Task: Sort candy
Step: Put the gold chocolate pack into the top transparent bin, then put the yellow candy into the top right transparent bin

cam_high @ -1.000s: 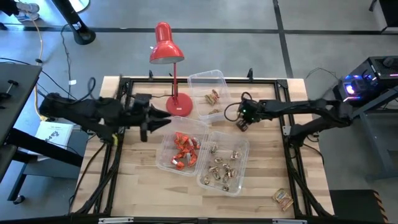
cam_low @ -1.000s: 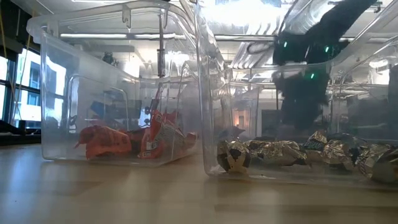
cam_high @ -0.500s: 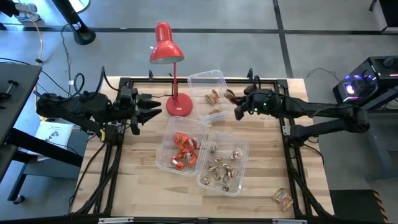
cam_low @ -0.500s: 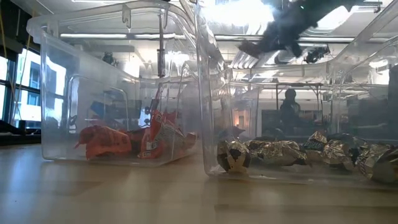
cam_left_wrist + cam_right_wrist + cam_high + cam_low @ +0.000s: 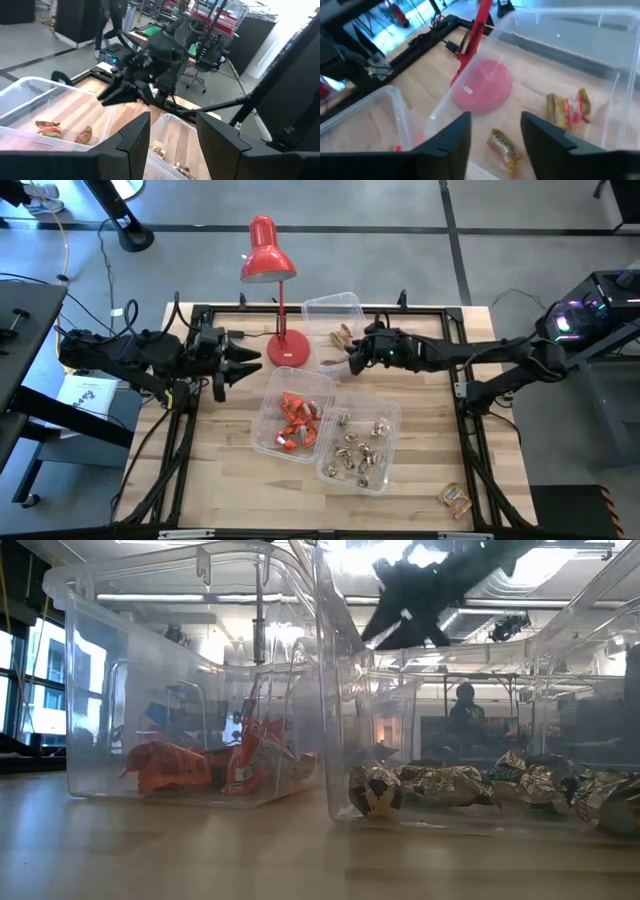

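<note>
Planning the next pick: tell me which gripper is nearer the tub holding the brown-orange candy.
Right. The right gripper hangs over that tub, jaws open and empty. The left gripper waits beyond the lamp base, jaws open.

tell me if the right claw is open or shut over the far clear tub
Open: the right claw shows a wide empty gap between its fingers above the far clear plastic tub holding brown-orange wrapped candies.

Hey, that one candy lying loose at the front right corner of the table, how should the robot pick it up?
The loose candy lies flat on bare wood, away from the tubs. Probably come straight down from above and pinch across its narrow middle, not the wrapper ends. The right gripper is nearer that side.
</note>
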